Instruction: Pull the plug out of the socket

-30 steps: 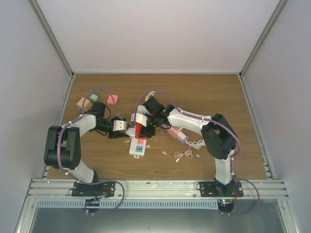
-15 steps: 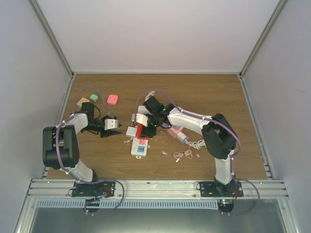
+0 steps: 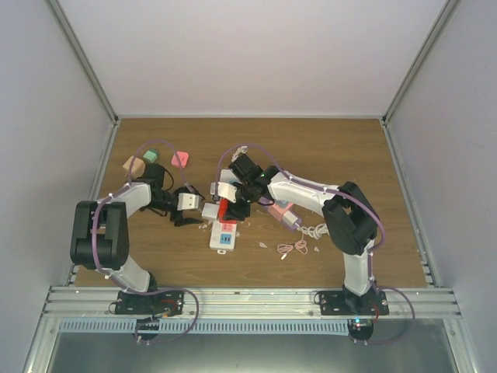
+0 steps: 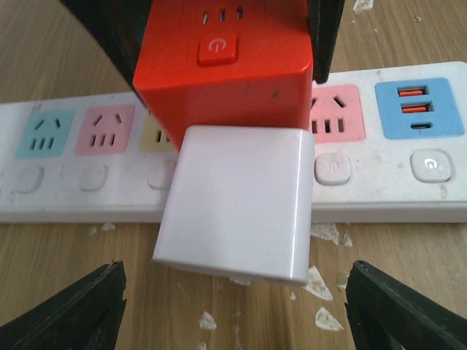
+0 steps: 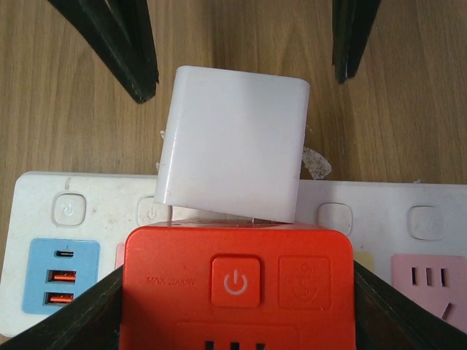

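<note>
Right now the left gripper stands released, its fingers spread wide either side of the white plug without touching it. The plug lies straight ahead, poking out of the side of the red socket toward this arm, slightly cocked, so the pull should run back along the left wrist. The right gripper is clenched on the red socket, bracing it on the power strip; the left arm is placed to grasp.
</note>
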